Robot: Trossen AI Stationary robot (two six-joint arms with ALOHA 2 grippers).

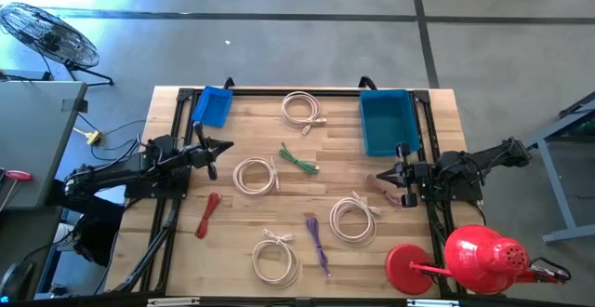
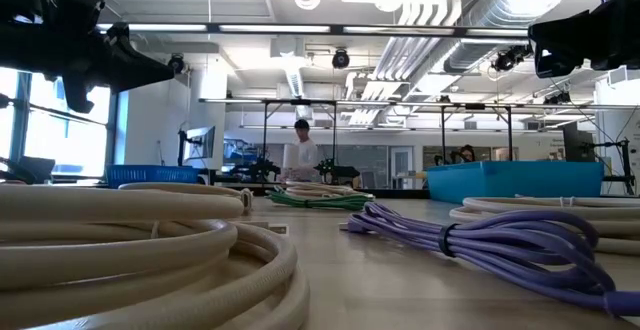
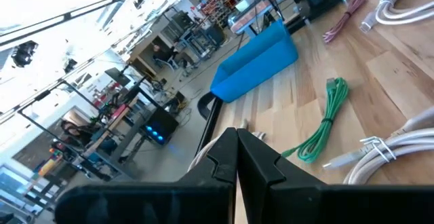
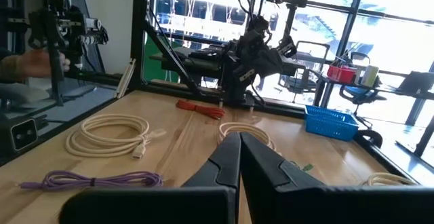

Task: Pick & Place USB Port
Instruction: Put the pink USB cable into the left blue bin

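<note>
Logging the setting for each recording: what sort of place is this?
Probably a robotics lab or workshop in a large open industrial hall: exposed ceiling ducts, rows of workbenches with equipment behind the wooden table, a floor fan, and a person working in the background.

A red desk lamp (image 1: 483, 259) rests at the table's near right corner, partly over the edge of the wooden table (image 1: 251, 149), with its round red base (image 1: 407, 270) on the surface. A floor fan (image 1: 45, 35) stands on the grey floor beyond the far left corner, and a grey cabinet (image 1: 33, 140) sits beside the left edge. In the low view, a person in a light top (image 2: 300, 155) stands in the room behind the table, under ceiling ducts (image 2: 440, 20)
</note>
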